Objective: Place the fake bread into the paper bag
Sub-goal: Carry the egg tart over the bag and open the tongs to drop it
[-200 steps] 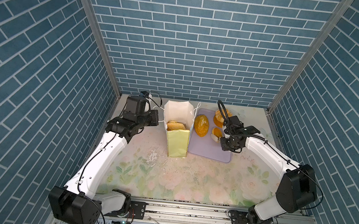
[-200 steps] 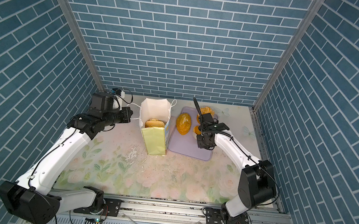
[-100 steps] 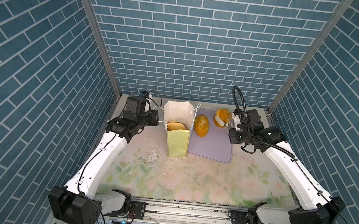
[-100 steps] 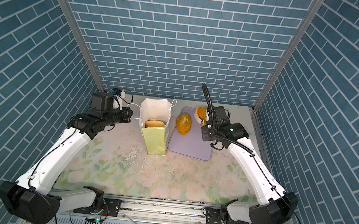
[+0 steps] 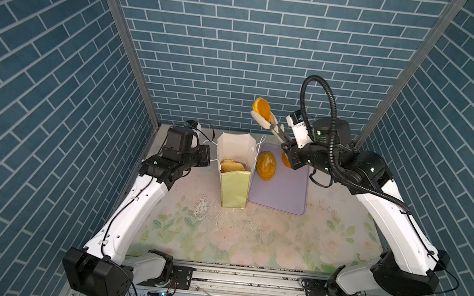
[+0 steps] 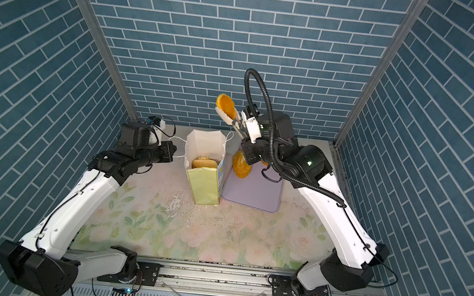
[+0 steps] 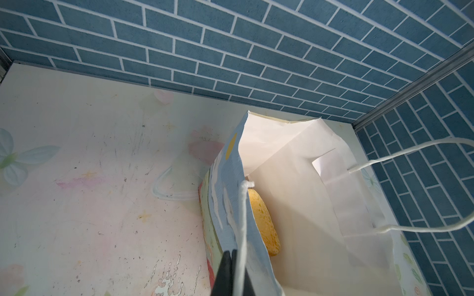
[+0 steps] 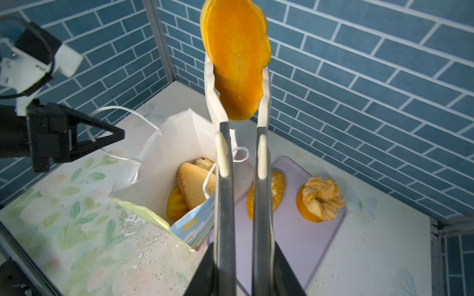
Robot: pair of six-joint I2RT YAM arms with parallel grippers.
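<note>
The paper bag [image 5: 233, 184] [image 6: 203, 187] stands open at mid-table, with several pieces of fake bread [image 5: 232, 166] [image 8: 195, 182] inside. My left gripper [image 7: 232, 253] [image 5: 208, 156] is shut on the bag's white cord handle [image 7: 242, 217] at its left rim. My right gripper [image 8: 245, 256] [image 5: 289, 148] is shut on a pair of tongs [image 8: 264, 179] [image 5: 273, 128]. The tongs' white tips pinch a flat orange-yellow bread [image 8: 237, 59] [image 5: 260, 111] [image 6: 224, 105], high in the air just right of the bag's mouth.
A lavender tray [image 5: 282, 192] [image 8: 295, 238] lies right of the bag. It carries a seeded oval loaf [image 5: 266, 166] [image 8: 278, 187] and a sugared twisted bun [image 8: 322, 200]. Blue brick walls close in the back and sides.
My right arm has risen from the tray, carrying the orange bread in the tongs up and left toward the bag. The left arm has not moved.
</note>
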